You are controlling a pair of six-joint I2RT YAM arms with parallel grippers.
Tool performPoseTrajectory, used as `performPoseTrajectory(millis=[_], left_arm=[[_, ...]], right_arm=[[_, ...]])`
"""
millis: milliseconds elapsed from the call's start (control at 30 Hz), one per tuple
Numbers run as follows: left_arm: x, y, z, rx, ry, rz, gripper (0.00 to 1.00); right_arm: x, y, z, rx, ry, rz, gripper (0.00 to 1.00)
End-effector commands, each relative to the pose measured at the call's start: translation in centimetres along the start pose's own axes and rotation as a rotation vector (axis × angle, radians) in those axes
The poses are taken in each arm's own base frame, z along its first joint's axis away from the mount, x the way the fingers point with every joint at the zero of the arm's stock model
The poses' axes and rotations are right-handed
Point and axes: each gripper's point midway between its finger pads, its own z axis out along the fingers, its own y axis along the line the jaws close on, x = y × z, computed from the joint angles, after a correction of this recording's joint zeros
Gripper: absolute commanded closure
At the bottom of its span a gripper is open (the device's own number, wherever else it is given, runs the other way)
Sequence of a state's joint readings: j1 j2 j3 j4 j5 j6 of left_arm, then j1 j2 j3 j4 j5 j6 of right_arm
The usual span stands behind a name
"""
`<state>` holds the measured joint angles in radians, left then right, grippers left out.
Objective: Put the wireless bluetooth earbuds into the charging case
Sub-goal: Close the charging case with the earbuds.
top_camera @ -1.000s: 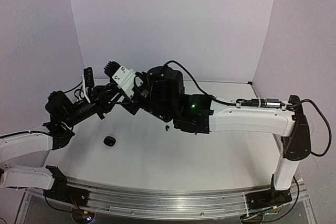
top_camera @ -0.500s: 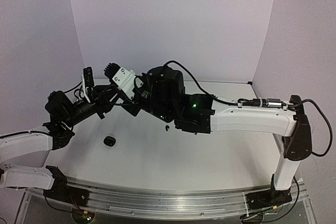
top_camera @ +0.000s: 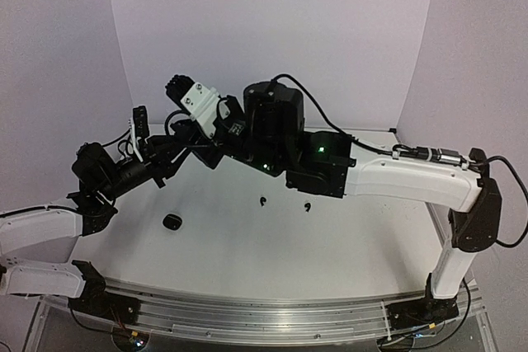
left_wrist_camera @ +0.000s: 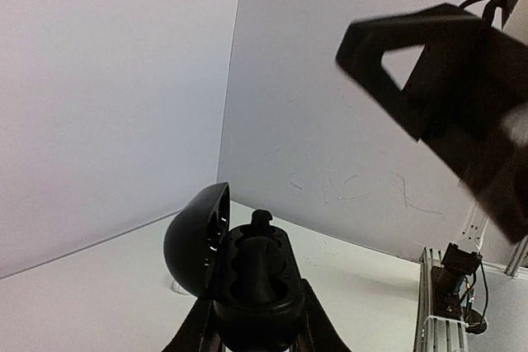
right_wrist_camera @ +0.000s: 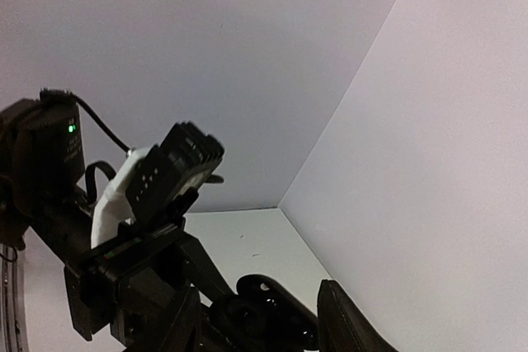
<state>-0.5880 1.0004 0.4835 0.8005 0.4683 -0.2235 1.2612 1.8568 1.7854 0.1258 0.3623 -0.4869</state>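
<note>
The left gripper (left_wrist_camera: 256, 323) clamps the black pebble-shaped plastic charging case (left_wrist_camera: 247, 286), its lid open at nine o'clock. No earbud stands in a well yet. The right gripper (right_wrist_camera: 256, 298) hovers above, jaws apart and empty. Two loose black earbuds (top_camera: 263, 201) (top_camera: 308, 206) lie on the white table (top_camera: 371, 237), at four o'clock of the held case, so most of the job seems left.
</note>
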Motion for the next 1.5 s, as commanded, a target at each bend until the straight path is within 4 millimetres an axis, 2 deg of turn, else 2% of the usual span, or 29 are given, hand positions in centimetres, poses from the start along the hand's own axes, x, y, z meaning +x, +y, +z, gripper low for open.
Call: performPoseTrajectory(millis=[0,67,133,333,400,467,667,833,1200,1267,1367,1467], left_arm=[[-1.4,-1.0,0.0,0.045,-0.034,0.017,1.00],[-1.0,-1.9,-0.1,0.099,-0.019,0.034,1.00],[-0.6,-2.7,-0.3,0.147,-0.003,0.054,1.00],[0.7,-4.6,-0.6,0.272,0.048,0.104,1.00],[0.9,-5.1,-0.7,0.307,0.059,0.119,1.00],[1.1,-5.4,-0.7,0.331,0.062,0.145,1.00],[1.2,-5.9,-0.6,0.371,0.050,0.297,1.00],[1.2,-5.3,-0.4,0.340,0.056,0.341,1.00],[1.1,-4.2,0.0,0.273,0.074,0.234,1.00],[1.1,-4.2,0.1,0.270,0.075,0.226,1.00],[1.1,-4.2,0.1,0.268,0.082,0.170,1.00],[1.1,-4.1,0.2,0.259,0.095,0.060,1.00]], right_arm=[[-6.5,-6.3,-3.1,0.093,-0.146,0.140,0.53],[-6.0,-8.0,-3.2,0.119,-0.132,0.194,0.53],[-4.7,-9.2,-2.9,0.129,-0.087,0.245,0.54],[1.2,-10.4,-1.2,0.107,0.127,0.396,0.56],[3.3,-9.6,-0.6,0.076,0.206,0.421,0.58],[4.6,-8.3,-0.1,0.027,0.253,0.426,0.59],[7.5,-4.5,0.8,-0.115,0.326,0.448,0.60],[7.4,-2.4,0.4,-0.222,0.325,0.461,0.60],[6.9,-0.6,-1.4,-0.297,0.324,0.431,0.59],[7.0,-1.0,-1.4,-0.268,0.328,0.433,0.58],[6.9,-2.6,-1.5,-0.189,0.328,0.438,0.55],[6.7,-5.8,-1.8,-0.111,0.318,0.516,0.51]])
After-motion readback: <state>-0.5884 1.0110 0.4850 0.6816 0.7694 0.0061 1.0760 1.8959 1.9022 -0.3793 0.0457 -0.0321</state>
